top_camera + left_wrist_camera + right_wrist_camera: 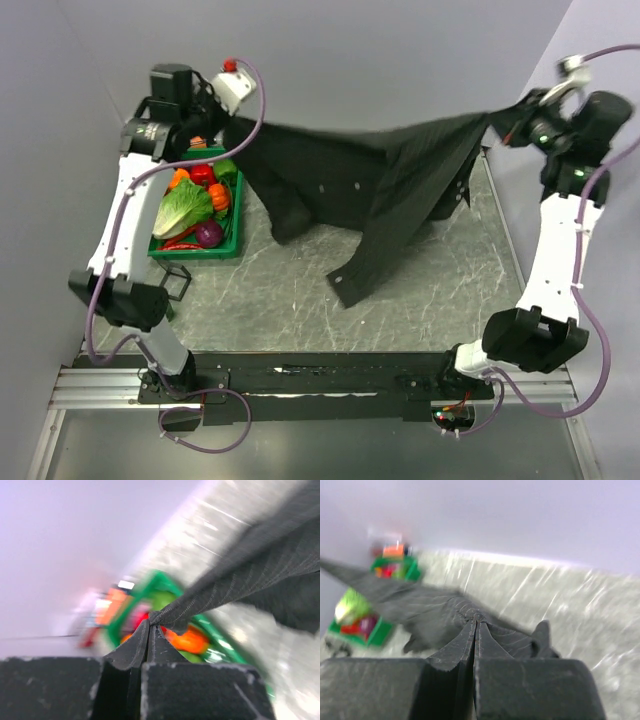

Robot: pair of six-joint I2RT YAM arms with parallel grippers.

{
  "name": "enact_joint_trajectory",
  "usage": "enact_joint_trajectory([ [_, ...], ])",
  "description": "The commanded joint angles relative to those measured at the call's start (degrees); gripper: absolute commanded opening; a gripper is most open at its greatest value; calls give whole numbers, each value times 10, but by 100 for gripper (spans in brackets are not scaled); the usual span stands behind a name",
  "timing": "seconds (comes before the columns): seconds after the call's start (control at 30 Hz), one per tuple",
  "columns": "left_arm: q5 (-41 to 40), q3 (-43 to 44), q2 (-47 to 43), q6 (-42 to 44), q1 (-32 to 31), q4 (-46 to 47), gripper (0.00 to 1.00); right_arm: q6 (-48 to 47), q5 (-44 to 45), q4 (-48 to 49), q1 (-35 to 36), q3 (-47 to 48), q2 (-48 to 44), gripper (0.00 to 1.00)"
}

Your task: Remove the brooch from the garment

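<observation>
Got the garment strung up in mid-air btw the two arms, kinda like a washing line across the far half of the marbled table. Pinched at one end by the left gripper, up near the back wall on the left. Clamped tight there, fingers pressed together w/ a fold of pinstripe squeezed right at the tips. Same deal w/ the right gripper over at the far right: squeezed hard onto a bunched, wrinkly bit of the dark cloth.

Runs fairly taut along the top edge, then sags below that. Droops lowest around the middle, where it looks to reach the tabletop. Bulges down again at the left end, just right of the green basket.

Can't pick out the brooch anywhere tbh. Too small to find from the top cam, and too much blur in both wrist cams, so no telling which part of the fabric.

Basket on the left side of the table, packed w/ toy veg: a lettuce, something purple, plus orange and red bits. Shows up as a green smear behind the cloth in the left wrist cam, and off to the left in the right wrist cam.

Also a small black frame thing just in front of the basket, by the left arm's elbow.
</observation>
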Motion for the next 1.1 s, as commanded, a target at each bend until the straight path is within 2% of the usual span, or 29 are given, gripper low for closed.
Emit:
enact_joint_trajectory([
  [0.0, -108, 44, -53, 26, 0, 78, 1, 88, 8, 105, -50, 85, -12, 0],
  [0.07, -131, 54, -83, 24, -1, 104, 1, 114, -9, 115, -78, 117, -17, 0],
  [0.17, -123, 82, -114, 29, -4, 119, 1, 142, -42, 120, -115, 134, -41, 0],
  [0.3, -89, 90, -161, 36, -14, 114, 1, 167, -100, 147, -152, 91, -116, 0],
  [0.5, -68, 88, -228, 34, -21, 111, 1, 119, -133, 122, -180, 22, -258, 0],
  [0.63, -49, 75, -262, 39, -20, 109, 1, 103, -130, 60, -181, 50, -273, 0],
  [0.87, -24, 45, -301, 36, -20, 94, 1, 111, -105, 52, -181, 96, -280, 0],
  [0.97, -11, -7, -308, 27, -21, 88, 1, 97, -106, 49, -182, 58, -277, 0],
  [1.07, 26, -82, -304, 14, -21, 82, 1, 43, -94, 28, -182, -10, -273, 0],
])
